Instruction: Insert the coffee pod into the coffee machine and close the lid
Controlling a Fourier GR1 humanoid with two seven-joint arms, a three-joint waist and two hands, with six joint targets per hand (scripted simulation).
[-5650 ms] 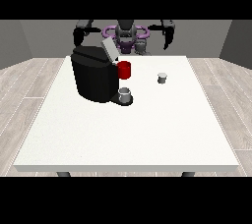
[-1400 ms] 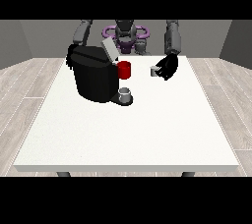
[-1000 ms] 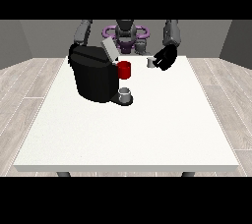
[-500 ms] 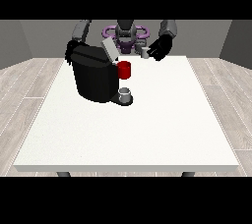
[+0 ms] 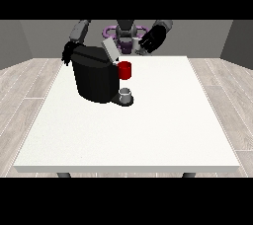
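Above the far edge of the desk (image 5: 163, 120), the hand at the view's right (image 5: 153, 39) had its fingers closed around the coffee pod (image 5: 139, 47), just right of the coffee machine (image 5: 96, 73) with its raised lid (image 5: 109, 50).

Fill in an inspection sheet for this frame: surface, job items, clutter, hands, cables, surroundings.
Surface: white table.
Job items: black coffee machine, lid raised; coffee pod lifted off the table in the hand at the view's right.
Clutter: red part on the machine's front; small grey cup on its base.
Hands: hand at the view's right holds the pod; hand at the view's left behind the machine.
Cables: nothing seen.
Surroundings: wood floor, grey walls.
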